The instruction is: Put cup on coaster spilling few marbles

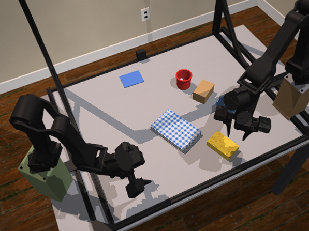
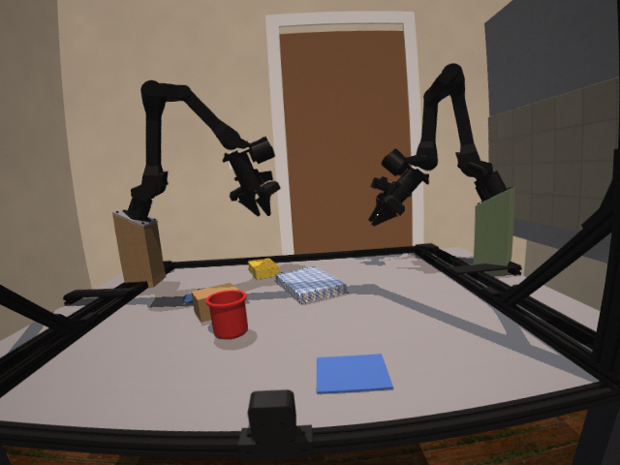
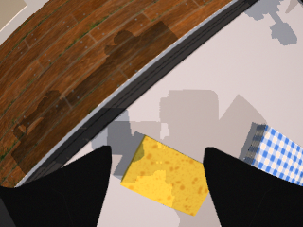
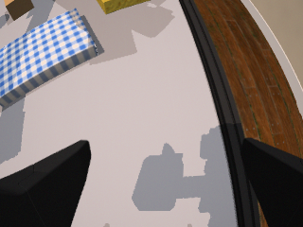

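Observation:
A red cup (image 1: 183,79) stands upright on the table at the far right of centre, with a white marble showing inside; it also shows in the exterior view (image 2: 227,312). The flat blue coaster (image 1: 131,78) lies apart from it to the left, bare, and near the camera mount in the exterior view (image 2: 354,373). My left gripper (image 1: 236,135) (image 3: 158,155) hangs in the air above the yellow sponge, fingers apart and empty. My right gripper (image 1: 144,183) (image 4: 169,148) hovers near the table's front edge, far from the cup, wide open and empty.
A tan box (image 1: 203,90) stands right beside the cup. A folded blue-checked cloth (image 1: 175,130) lies mid-table, and a yellow sponge (image 1: 222,144) near the front right. A blue dish (image 1: 221,103) is partly hidden behind the left arm. Black frame posts ring the table.

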Available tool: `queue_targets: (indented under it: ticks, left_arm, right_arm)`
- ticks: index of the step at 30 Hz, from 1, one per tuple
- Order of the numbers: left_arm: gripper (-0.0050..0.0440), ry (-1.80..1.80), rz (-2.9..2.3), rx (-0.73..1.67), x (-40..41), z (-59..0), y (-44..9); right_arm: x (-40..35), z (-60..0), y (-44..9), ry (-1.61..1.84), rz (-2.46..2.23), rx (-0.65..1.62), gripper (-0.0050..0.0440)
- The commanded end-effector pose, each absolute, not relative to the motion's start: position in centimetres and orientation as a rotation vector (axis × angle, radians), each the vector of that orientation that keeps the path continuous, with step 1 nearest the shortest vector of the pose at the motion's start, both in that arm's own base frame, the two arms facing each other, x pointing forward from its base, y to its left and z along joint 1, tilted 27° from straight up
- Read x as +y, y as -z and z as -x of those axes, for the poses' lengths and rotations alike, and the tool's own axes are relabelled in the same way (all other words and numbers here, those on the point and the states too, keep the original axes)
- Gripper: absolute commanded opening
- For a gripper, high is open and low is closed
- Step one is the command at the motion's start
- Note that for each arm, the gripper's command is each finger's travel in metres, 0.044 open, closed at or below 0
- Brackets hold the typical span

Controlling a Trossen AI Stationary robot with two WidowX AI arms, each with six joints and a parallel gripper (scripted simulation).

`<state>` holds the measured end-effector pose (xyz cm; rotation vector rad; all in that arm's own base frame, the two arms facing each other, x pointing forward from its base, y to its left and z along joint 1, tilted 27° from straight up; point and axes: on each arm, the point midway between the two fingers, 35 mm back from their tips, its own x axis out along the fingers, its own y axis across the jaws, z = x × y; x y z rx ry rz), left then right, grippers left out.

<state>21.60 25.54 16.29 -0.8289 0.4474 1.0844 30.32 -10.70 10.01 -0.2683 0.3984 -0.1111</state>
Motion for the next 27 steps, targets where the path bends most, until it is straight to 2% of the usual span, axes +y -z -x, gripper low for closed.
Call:
queue_targets:
  ticks: [1, 8, 27]
  left_arm:
    - [0.0136, -1.11, 0.983, 0.437, 24.8, -25.1, -16.0]
    - [0.0135, -1.144, 1.179, 0.386, 23.0, -28.5, -15.7]
    - [0.0135, -1.264, 1.626, 0.324, 11.9, -39.9, -13.1]
  right_arm:
    - [-10.7, -30.3, -10.0, 0.111, 0.268, 0.398, 0.04]
    - [-10.7, -30.3, -10.0, 0.111, 0.268, 0.398, 0.04]
    - [-10.7, -30.3, -10.0, 0.111, 0.268, 0.398, 0.04]
